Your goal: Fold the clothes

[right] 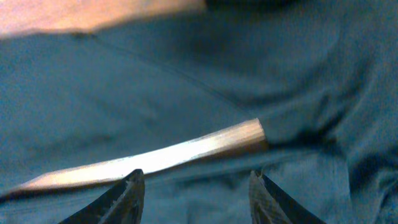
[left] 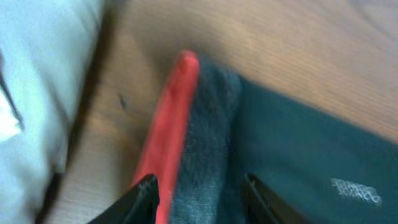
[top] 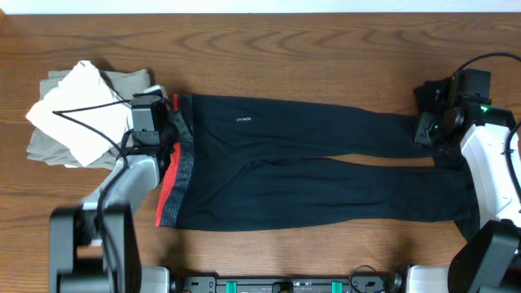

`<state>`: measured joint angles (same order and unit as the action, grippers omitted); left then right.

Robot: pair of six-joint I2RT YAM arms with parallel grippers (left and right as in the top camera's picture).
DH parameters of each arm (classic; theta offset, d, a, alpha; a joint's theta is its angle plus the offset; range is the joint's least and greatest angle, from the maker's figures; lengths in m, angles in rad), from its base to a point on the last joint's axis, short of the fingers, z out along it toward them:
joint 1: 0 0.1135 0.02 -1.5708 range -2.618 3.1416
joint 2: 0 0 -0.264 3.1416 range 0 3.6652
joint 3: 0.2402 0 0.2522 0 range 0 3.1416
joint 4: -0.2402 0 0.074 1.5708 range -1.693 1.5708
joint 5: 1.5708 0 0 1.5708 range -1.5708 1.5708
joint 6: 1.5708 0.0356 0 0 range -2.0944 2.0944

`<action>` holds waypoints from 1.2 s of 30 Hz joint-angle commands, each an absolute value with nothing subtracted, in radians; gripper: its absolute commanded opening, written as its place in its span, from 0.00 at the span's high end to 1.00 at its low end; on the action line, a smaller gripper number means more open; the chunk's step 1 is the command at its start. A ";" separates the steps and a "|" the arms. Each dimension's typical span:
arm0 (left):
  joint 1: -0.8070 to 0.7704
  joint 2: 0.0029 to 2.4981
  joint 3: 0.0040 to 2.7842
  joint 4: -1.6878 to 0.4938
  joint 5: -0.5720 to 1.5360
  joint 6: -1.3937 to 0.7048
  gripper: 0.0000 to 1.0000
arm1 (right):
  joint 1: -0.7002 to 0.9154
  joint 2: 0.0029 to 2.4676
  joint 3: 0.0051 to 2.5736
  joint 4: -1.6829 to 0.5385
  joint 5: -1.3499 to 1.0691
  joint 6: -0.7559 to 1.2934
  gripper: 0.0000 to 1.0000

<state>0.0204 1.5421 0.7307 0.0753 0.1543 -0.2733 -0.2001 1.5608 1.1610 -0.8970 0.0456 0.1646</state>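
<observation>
The black pants [top: 326,163] lie flat across the table, legs running right, waistband at the left with its coral-red lining [top: 168,183] turned out and a small white logo [top: 243,120]. My left gripper [top: 155,134] is open over the waistband; in the left wrist view its fingers [left: 199,196] straddle the red lining [left: 171,124] and grey band. My right gripper [top: 429,130] is open above the leg ends; in the right wrist view [right: 196,186] its fingers hover over black cloth [right: 155,93] beside a strip of bare table [right: 186,152] between the legs. A plain black piece lies at the right, by the leg ends.
A pile of beige and white folded cloth [top: 81,110] sits at the far left, with a black cable across it. The wooden table [top: 326,49] shows behind the pants. The arm bases stand at the front edge.
</observation>
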 commanded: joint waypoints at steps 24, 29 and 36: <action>0.014 0.907 0.634 -0.912 0.283 -0.492 0.45 | -0.233 1.079 0.735 -0.971 0.082 0.480 0.44; 0.014 0.907 0.549 -0.913 0.275 -0.547 0.45 | -0.233 1.051 0.650 -0.940 0.081 0.501 0.43; 0.015 0.907 0.517 -0.926 0.194 -0.663 0.46 | -0.233 1.052 0.632 -0.930 0.082 0.500 0.43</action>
<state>0.0139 0.9100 0.5205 -0.9157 0.2428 -0.5770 -0.2272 1.0618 0.6384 -0.9363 0.0814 0.4789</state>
